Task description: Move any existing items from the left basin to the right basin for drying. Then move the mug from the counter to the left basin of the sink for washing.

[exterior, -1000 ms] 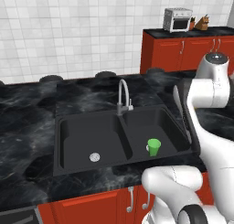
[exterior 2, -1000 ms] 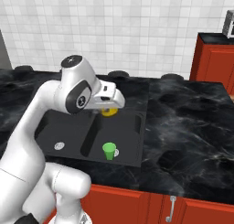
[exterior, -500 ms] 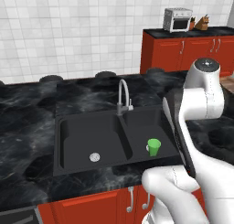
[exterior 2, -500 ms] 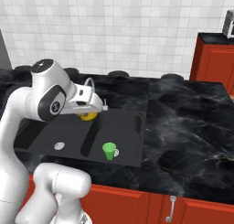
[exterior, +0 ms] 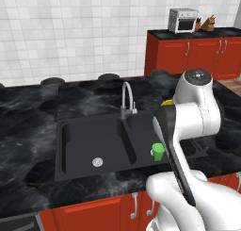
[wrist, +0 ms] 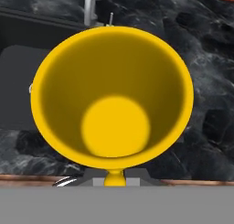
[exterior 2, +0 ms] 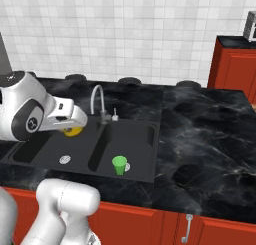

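My gripper (exterior 2: pixel 75 124) is shut on the yellow mug (exterior 2: pixel 73 131) and holds it in the air; in the right base view it hangs by the back edge of the left basin (exterior 2: pixel 47 151). The hand view looks straight down into the mug (wrist: pixel 114 99), whose handle is at the bottom between the fingers. In the left base view a sliver of the mug (exterior: pixel 166 103) peeks out behind the arm. The green cup (exterior: pixel 158 152) (exterior 2: pixel 119 165) stands upright in the right basin (exterior: pixel 143 131) (exterior 2: pixel 137 141). The left basin (exterior: pixel 80 140) holds nothing but its silver drain (exterior: pixel 97 162).
The curved silver faucet (exterior: pixel 126 97) (exterior 2: pixel 96 101) rises behind the sink's divider, close to the right of the held mug. Black marble counter (exterior 2: pixel 200 134) surrounds the sink. Red cabinets (exterior: pixel 188 55) with a toaster oven (exterior: pixel 183 20) stand at the far right.
The arm has swung left with the mug, carrying it from above the divider to the left basin's side. The green cup has not moved.
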